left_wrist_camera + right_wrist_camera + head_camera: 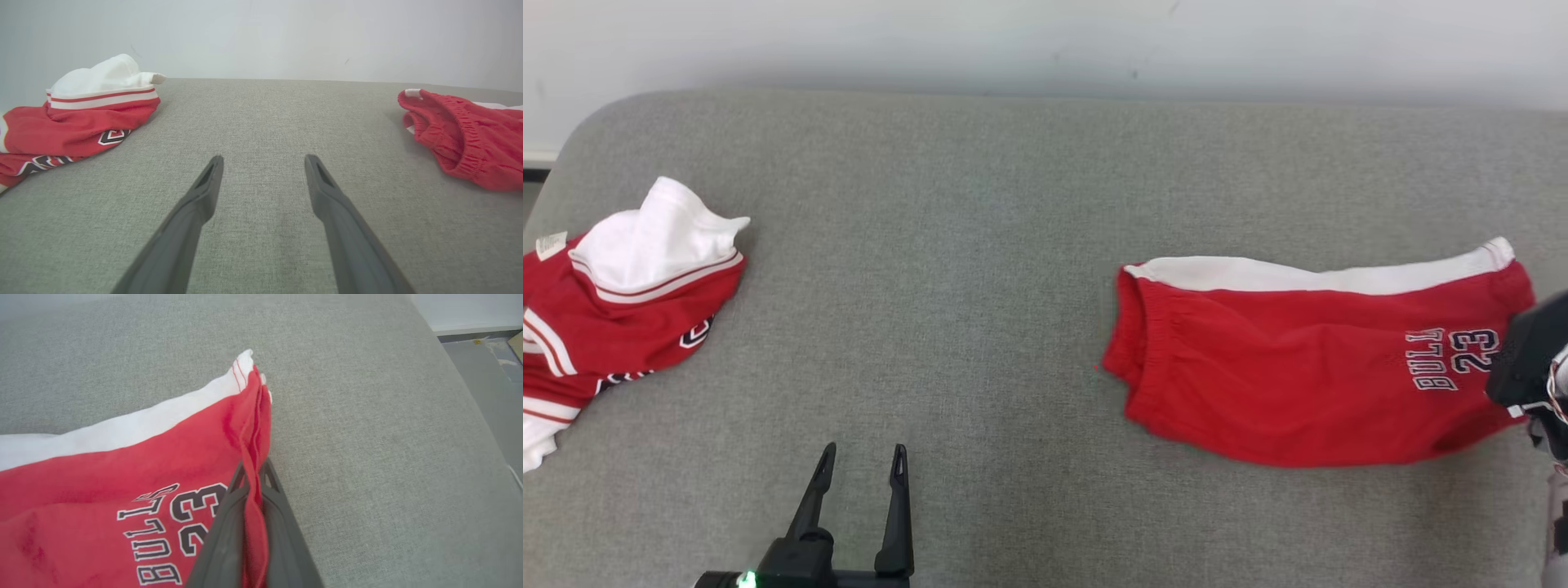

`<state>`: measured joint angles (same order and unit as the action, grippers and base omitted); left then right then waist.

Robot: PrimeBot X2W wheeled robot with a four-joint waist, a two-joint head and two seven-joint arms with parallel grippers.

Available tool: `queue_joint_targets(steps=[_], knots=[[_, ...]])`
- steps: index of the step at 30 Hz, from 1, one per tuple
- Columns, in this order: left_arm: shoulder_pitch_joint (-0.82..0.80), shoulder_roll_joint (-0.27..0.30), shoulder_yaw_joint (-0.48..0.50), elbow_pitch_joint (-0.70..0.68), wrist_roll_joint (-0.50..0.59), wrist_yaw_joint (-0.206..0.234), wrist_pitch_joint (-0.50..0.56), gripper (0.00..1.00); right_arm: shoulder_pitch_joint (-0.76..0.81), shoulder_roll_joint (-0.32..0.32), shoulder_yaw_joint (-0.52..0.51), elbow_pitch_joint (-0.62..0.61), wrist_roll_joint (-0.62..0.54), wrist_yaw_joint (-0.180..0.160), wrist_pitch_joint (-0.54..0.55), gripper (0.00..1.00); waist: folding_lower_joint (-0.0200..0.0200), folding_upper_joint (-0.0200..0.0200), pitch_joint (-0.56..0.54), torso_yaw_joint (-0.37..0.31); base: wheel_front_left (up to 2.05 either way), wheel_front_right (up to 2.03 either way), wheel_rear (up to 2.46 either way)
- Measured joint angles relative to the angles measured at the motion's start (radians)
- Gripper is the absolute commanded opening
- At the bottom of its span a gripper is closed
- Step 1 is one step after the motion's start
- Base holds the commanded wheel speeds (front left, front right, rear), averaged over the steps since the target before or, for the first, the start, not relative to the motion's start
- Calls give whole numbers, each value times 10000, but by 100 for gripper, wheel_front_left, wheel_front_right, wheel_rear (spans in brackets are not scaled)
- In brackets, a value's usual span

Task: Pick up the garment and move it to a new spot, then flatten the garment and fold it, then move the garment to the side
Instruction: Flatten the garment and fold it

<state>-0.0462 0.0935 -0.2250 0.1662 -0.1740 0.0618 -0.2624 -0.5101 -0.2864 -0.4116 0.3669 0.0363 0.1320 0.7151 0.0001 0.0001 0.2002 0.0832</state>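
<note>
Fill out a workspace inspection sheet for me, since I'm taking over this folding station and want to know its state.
surface: grey fabric cushion, no stains seen.
job's things: red shorts with a white stripe, lying mostly flat at the right.
clutter: red-and-white jersey, crumpled at the left edge.
hands: left hand open, above the cushion between the garments; right hand shut on the shorts' leg hem.
cables: nothing seen.
surroundings: pale wall behind; floor past the cushion's right end.
</note>
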Motion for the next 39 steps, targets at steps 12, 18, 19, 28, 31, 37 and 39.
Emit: queue_joint_targets(steps=[12,18,19,28,31,37,39], knots=[[74,-161,125,240,46,-169,-2,100,379,157,1453,-1442,199,0,67,0,0,0,-538,-199,0,0,0],[223,-228,134,332,46,-240,0,100,514,474,2414,-1988,796,0,476,0,-1,-1,-778,-96,0,0,0],[223,-234,138,334,46,-265,-2,100,511,523,2543,-1994,886,0,506,0,-1,-1,-790,-63,0,0,0],[261,-320,104,422,56,-353,-2,100,29,1390,3760,-1041,1237,0,297,0,0,-1,-745,286,0,0,0],[260,-339,84,447,56,-357,-2,100,-154,1613,4082,-506,1294,0,46,0,-1,-1,-701,426,0,0,0],[258,-374,98,493,54,-370,-2,100,-612,1969,4454,552,1223,0,-512,0,-1,-1,-578,670,0,0,0],[252,-380,111,499,54,-416,-2,100,-774,2042,4577,892,1241,0,-658,0,-1,-1,-509,717,0,0,0]])
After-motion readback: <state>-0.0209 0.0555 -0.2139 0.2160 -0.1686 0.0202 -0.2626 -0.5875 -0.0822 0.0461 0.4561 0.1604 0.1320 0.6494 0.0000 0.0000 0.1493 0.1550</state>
